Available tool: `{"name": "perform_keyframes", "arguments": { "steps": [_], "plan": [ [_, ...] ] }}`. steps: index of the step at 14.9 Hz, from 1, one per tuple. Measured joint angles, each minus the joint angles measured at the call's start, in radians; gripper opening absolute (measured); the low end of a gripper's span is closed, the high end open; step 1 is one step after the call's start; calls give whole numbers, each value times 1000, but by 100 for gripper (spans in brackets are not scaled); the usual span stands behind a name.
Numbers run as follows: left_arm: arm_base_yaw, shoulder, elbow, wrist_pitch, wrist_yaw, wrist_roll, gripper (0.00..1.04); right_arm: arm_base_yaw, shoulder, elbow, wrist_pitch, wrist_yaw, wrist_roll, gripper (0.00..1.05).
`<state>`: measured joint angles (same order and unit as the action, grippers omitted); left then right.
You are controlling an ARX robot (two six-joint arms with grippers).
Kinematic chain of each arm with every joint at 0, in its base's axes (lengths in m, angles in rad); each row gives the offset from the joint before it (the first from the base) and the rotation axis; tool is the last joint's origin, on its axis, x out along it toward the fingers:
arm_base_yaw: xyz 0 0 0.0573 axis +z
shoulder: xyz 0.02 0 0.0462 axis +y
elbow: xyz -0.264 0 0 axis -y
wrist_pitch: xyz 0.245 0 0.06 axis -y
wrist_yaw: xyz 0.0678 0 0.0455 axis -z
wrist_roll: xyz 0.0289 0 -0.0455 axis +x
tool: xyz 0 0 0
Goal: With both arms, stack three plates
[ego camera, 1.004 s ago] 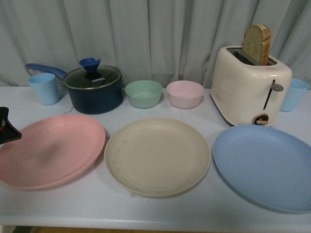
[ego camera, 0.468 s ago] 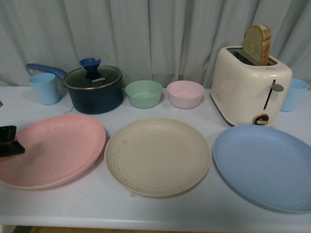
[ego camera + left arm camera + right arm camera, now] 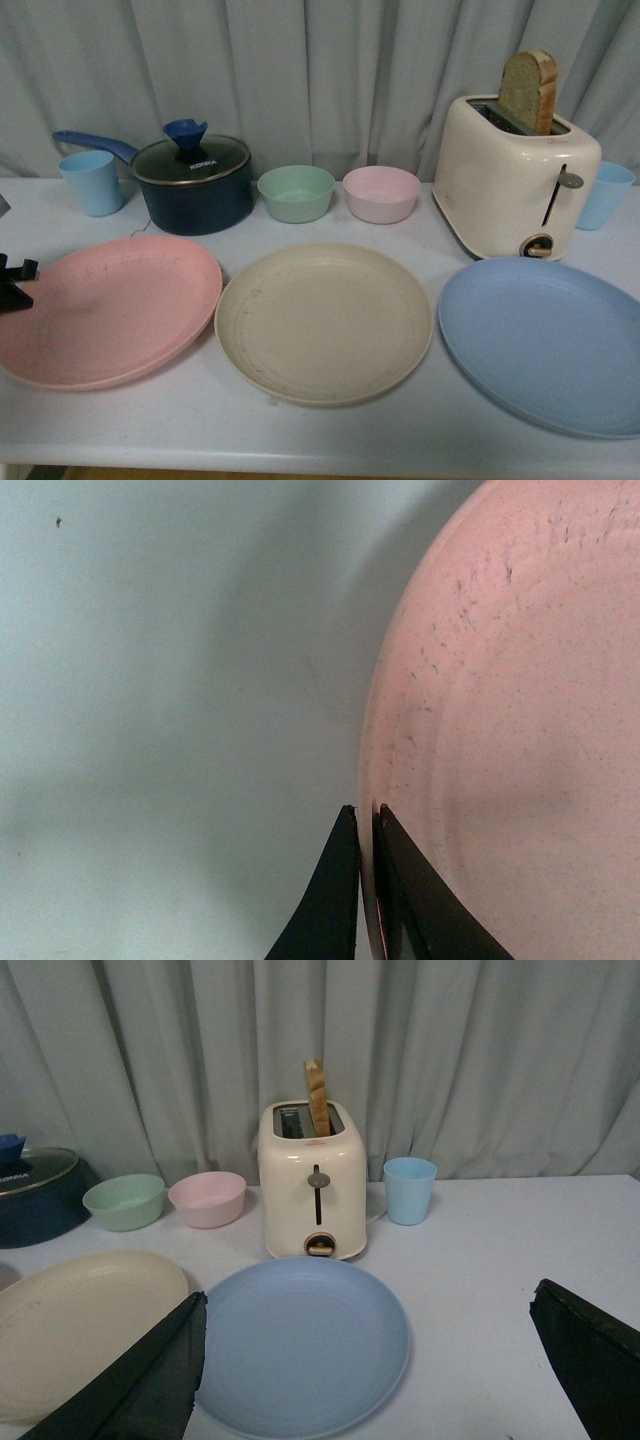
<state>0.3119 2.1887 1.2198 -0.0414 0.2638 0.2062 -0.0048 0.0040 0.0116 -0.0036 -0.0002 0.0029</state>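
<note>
Three large plates lie in a row on the white table. The pink plate (image 3: pixel 110 310) is at the left, the beige plate (image 3: pixel 323 322) in the middle, the light blue plate (image 3: pixel 545 340) at the right. My left gripper (image 3: pixel 12 283) shows at the frame's left edge, shut on the pink plate's left rim; the left wrist view shows both black fingers (image 3: pixel 335 900) pinching that rim (image 3: pixel 500 730). My right gripper (image 3: pixel 370 1360) is open wide above the near table, with the light blue plate (image 3: pixel 300 1345) ahead of it and the beige plate (image 3: pixel 80 1320) beside that.
Behind the plates stand a blue cup (image 3: pixel 92 182), a dark lidded saucepan (image 3: pixel 192 182), a mint bowl (image 3: pixel 296 193), a pink bowl (image 3: pixel 381 193), a cream toaster (image 3: pixel 512 180) with a bread slice, and a second blue cup (image 3: pixel 606 195). A grey curtain hangs behind.
My left gripper has come down onto the pink plate's left rim and shut on it. The plate has shifted slightly to the right.
</note>
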Motion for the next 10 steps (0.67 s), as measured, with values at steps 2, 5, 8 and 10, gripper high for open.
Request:
{"name": "perform_keyframes", "arguments": {
  "steps": [2, 5, 8, 10],
  "plan": [
    [10, -29, -3, -2, 8, -24, 3, 0, 0, 0, 0, 0, 0, 98],
    [14, -133, -26, -13, -32, -22, 3, 0, 0, 0, 0, 0, 0, 98],
    [6, -249, -38, -49, -76, -39, 3, 0, 0, 0, 0, 0, 0, 98],
    [-69, -360, -57, -80, -92, -91, 3, 0, 0, 0, 0, 0, 0, 98]
  ]
}}
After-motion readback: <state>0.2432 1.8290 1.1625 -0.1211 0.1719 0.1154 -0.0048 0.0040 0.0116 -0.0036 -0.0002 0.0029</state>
